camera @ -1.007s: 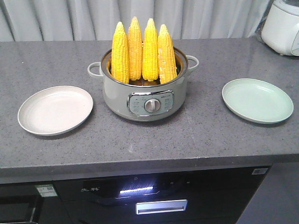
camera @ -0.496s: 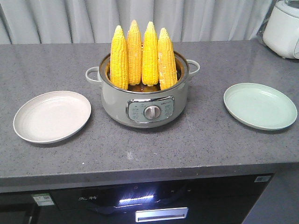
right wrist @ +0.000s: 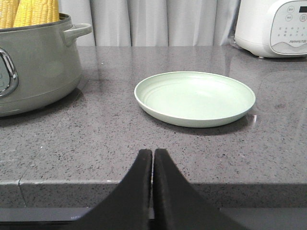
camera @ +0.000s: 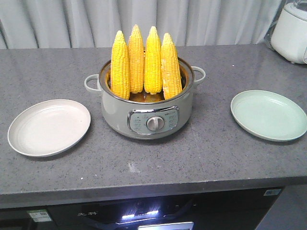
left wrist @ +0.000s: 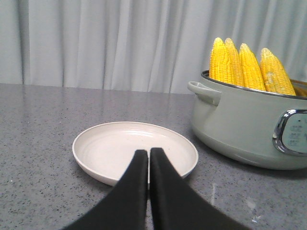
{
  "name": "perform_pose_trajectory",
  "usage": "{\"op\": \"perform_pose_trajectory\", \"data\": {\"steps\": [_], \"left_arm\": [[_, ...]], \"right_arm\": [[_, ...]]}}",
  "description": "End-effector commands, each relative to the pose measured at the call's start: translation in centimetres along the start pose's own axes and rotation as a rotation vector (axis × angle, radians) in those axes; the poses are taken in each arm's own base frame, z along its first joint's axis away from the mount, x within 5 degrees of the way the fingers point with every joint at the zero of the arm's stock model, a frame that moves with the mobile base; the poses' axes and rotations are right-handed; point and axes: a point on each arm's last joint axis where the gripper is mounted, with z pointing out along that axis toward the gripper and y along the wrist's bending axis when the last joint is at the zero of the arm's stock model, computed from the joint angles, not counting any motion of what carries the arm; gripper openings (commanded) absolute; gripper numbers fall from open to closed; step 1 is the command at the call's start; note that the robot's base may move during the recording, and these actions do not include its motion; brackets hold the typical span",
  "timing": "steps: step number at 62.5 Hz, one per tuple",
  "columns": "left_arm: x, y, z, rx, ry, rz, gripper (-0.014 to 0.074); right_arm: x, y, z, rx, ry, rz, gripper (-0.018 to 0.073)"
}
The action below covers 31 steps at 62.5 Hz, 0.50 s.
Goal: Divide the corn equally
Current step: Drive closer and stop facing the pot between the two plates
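Home kitchen: grey speckled stone table (camera: 216, 153) w/ electric pot (camera: 148, 115) of corn (camera: 152, 62) mid, rice cooker (camera: 290, 31) at far right corner, built-in appliance (camera: 144, 215) w/ lit display under front edge, curtain (camera: 72, 21) behind.

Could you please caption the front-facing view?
Four yellow corn cobs upright in grey pot between beige plate and green plate.

Four bright yellow corn cobs (camera: 144, 62) stood upright, tips up, side by side in a round grey-green electric pot (camera: 146, 117) with a front dial, on a speckled grey stone counter (camera: 201, 151). A round cream plate (camera: 49, 127) lay to its left, a round pale green plate (camera: 268, 115) to its right.
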Motion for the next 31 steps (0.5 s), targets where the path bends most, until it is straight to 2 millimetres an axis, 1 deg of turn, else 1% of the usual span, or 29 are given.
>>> {"op": "perform_pose_trajectory", "data": {"steps": [1,31], "left_arm": [[-0.29,-0.41,0.11,0.046,-0.025,-0.011,-0.0006],[-0.29,-0.41,0.11,0.046,-0.025,-0.011,-0.0006]], "right_arm": [[0.04,-0.35,0.14,0.037,-0.019,-0.001,-0.0006],[0.04,-0.35,0.14,0.037,-0.019,-0.001,-0.0006]]}}
